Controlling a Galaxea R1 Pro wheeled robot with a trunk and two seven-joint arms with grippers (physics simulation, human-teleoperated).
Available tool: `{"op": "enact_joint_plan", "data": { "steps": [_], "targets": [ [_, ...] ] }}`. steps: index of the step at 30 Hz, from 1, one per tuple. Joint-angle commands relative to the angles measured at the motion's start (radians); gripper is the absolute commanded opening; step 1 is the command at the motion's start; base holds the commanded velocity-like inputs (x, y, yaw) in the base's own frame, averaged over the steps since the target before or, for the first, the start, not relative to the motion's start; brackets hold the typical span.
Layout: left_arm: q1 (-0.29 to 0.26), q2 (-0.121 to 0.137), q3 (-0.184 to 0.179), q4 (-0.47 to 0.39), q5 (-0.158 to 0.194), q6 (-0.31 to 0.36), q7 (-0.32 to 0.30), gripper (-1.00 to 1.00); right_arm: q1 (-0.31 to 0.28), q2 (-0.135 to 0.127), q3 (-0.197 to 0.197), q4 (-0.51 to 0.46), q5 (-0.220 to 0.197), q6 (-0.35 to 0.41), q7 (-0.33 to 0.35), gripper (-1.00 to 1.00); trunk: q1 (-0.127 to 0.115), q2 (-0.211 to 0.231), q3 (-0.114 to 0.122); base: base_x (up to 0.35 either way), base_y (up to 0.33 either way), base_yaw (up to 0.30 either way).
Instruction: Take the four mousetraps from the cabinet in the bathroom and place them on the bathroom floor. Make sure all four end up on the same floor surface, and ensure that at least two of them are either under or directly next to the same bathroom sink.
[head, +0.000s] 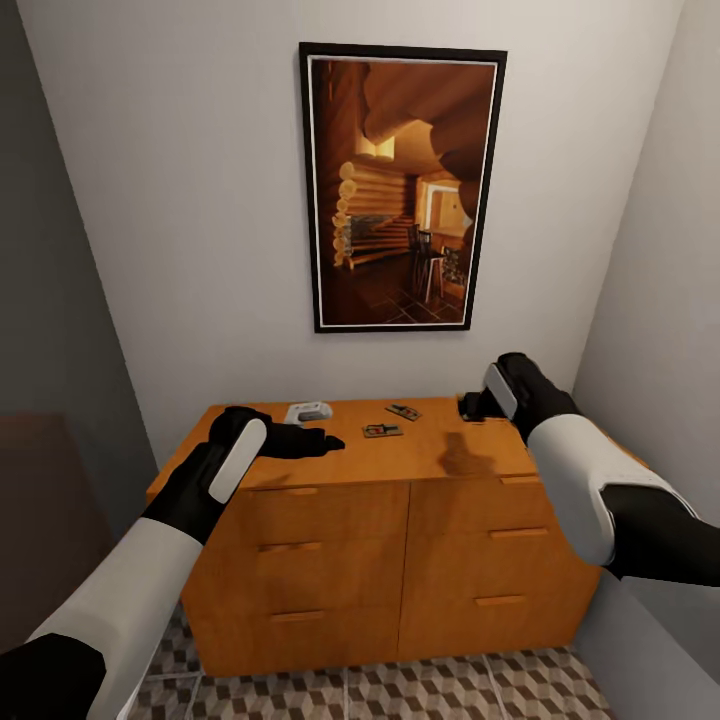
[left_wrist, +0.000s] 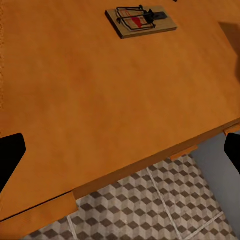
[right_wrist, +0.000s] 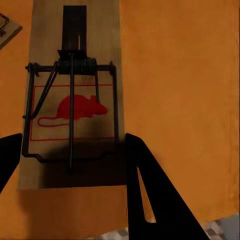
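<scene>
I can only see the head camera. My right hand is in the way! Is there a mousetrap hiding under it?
Observer: Yes. The right wrist camera shows a mousetrap with a red mouse picture. It is gripped between the fingers of the right gripper.
Operator: Is my left hand holding anything?
Observer: No. In the left wrist camera the left gripper is open over bare wood near the cabinet's front edge. Another mousetrap lies farther ahead of it.
</scene>
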Motion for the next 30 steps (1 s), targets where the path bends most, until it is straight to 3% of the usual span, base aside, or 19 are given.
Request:
{"op": "enact_joint_plan", "data": {
  "steps": [1,5,27,30],
  "targets": [
    [-0.001,0.001,-0.002,-0.001,0.005,0.003,0.005,1.0,0.0,0.001,-0.003,-0.021,-0.009,0.023,-0.01,-1.0,0.0,-0.001,-0.001,0.0,0.0,0.0],
    [-0.001,0.002,-0.002,-0.002,0.002,0.003,0.004,1.0,-0.001,0.0,-0.005,-0.09,-0.009,0.098,-0.012,-1.0,0.0,-0.001,-0.001,0.0,0.0,0.0],
    [-0.001,0.003,-0.002,-0.004,0.001,0.003,0.003,1.0,0.0,0.001,-0.005,-0.112,-0.015,0.098,-0.006,-1.0,0.0,-0.001,-0.001,0.0,0.0,0.0],
    [-0.018,-0.014,0.015,-0.021,-0.002,0.003,-0.014,1.0,-0.017,0.016,0.001,-0.121,-0.017,0.098,0.006,-1.0,0.0,-0.001,-0.001,0.0,0.0,0.0]
  ]
}}
